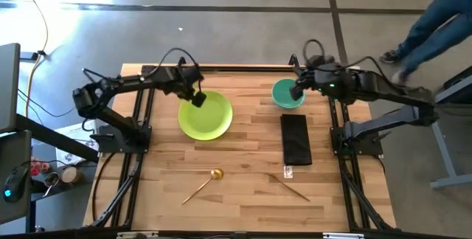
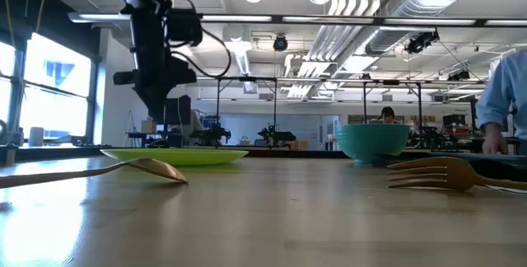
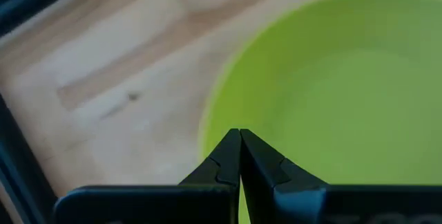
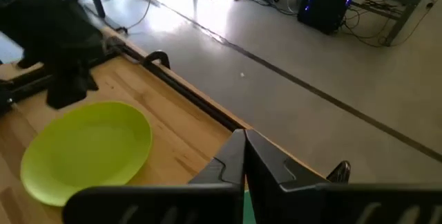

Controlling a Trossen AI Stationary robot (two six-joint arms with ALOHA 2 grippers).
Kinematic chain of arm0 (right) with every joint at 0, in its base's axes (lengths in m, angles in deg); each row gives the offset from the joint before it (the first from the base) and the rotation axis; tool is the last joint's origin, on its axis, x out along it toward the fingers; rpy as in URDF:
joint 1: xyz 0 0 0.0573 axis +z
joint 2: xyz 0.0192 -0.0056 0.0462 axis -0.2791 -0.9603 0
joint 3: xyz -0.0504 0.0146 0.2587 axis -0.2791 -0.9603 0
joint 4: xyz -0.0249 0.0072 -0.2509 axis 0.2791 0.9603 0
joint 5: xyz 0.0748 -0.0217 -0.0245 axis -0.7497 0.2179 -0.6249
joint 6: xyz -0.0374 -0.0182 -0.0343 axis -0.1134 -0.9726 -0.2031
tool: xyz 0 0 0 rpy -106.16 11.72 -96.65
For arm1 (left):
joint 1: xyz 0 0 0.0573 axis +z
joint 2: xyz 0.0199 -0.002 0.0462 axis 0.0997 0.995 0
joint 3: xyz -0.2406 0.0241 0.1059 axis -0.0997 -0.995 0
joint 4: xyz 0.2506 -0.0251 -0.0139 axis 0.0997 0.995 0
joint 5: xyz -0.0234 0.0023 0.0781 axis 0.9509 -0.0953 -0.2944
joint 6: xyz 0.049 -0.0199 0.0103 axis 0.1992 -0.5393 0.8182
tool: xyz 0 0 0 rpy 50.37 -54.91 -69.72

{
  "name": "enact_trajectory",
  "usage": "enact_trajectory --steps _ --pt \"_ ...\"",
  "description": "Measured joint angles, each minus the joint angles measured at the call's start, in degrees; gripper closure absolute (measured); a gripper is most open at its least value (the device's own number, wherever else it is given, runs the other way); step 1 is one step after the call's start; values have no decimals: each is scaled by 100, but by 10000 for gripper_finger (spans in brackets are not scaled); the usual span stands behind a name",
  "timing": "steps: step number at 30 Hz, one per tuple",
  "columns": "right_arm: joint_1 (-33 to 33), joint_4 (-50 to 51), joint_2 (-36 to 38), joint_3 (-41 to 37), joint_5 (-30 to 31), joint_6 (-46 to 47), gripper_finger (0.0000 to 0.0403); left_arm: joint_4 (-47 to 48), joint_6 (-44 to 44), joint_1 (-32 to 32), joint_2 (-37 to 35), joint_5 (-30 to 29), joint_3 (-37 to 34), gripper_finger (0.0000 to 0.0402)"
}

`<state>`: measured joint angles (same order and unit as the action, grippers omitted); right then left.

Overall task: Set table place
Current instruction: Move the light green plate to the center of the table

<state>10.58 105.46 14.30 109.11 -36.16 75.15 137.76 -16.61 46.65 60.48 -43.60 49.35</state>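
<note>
Left tool (image 1: 199, 97) pressed together over green plate (image 1: 206, 116); right tool (image 1: 296, 91) likewise together, above teal bowl (image 1: 286, 94) on tabletop (image 1: 251, 165).

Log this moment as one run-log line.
left gripper: shut, over green plate rim | right gripper: shut, high above teal bowl | spoon, fork, black napkin: untouched on table
</note>
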Motion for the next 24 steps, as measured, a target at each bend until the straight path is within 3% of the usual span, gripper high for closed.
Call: enact_trajectory --steps 6,24 --pt "0 29 -565 100 -19 5 403 6 685 820 479 560 0 402" --pt "0 68 -497 81 -19 114 403 289 1149 684 1632 594 -4 401"
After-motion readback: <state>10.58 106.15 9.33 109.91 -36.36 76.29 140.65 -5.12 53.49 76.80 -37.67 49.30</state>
